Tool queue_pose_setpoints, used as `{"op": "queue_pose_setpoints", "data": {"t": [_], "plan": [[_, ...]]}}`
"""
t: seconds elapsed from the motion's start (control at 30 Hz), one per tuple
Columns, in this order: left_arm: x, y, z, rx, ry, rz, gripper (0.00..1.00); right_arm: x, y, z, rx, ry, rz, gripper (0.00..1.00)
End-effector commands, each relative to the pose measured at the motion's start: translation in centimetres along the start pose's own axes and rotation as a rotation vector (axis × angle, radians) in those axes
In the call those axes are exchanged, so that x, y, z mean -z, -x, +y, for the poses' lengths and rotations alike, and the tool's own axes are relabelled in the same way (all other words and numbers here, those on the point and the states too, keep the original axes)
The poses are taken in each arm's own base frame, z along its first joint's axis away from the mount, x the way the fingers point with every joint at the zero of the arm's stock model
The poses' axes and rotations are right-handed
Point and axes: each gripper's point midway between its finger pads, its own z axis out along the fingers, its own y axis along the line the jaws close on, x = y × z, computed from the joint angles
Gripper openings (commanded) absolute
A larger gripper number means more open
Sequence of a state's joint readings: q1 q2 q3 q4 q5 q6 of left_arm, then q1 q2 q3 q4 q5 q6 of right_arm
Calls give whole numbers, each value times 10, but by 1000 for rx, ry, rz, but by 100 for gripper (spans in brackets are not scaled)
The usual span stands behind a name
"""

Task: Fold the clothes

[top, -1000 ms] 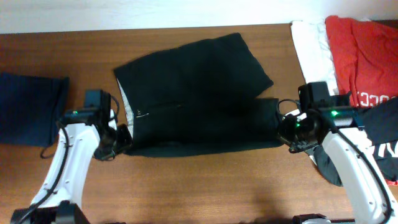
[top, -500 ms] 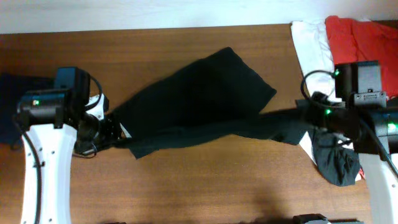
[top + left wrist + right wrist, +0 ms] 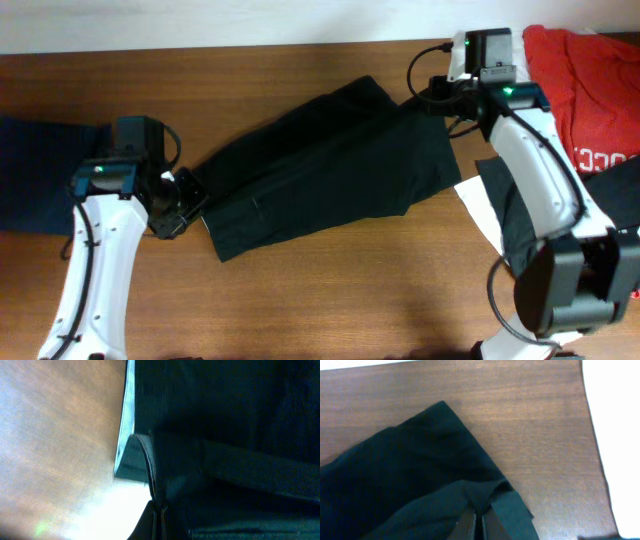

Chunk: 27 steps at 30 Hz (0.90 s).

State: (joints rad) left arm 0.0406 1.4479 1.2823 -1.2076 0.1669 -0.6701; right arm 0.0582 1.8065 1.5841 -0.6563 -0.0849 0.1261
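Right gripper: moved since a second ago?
Yes. The right gripper moved toward the table's far edge, now level with the red shirt's top, carrying the black garment.

You have just one bit of writing to go on: pale letters (image 3: 603,160) on the red garment (image 3: 590,90) at the right edge of the worktop (image 3: 350,290), cut off at the edge of the overhead view (they look like "CC", though you can't read them surely).

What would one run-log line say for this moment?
left gripper: shut on black garment | right gripper: shut on black garment | fold: underway
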Motion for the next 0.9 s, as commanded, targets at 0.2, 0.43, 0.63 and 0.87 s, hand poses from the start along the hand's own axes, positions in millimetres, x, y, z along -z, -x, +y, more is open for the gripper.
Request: {"op": "queue_pose_setpoints", "data": {"t": [0.2, 0.43, 0.63, 0.87], "plan": [[-74, 34, 55, 305, 228, -161, 1, -66, 10, 4, 34, 46, -47, 4], [-90, 46, 60, 405, 262, -203, 0, -73, 33, 50, 145, 111, -175, 4], [-94, 70, 66, 493, 272, -317, 13, -99, 28, 71, 174, 143, -195, 6], [-95, 120, 60, 606, 98, -406, 63, -113, 46, 116, 222, 276, -338, 91]]}}
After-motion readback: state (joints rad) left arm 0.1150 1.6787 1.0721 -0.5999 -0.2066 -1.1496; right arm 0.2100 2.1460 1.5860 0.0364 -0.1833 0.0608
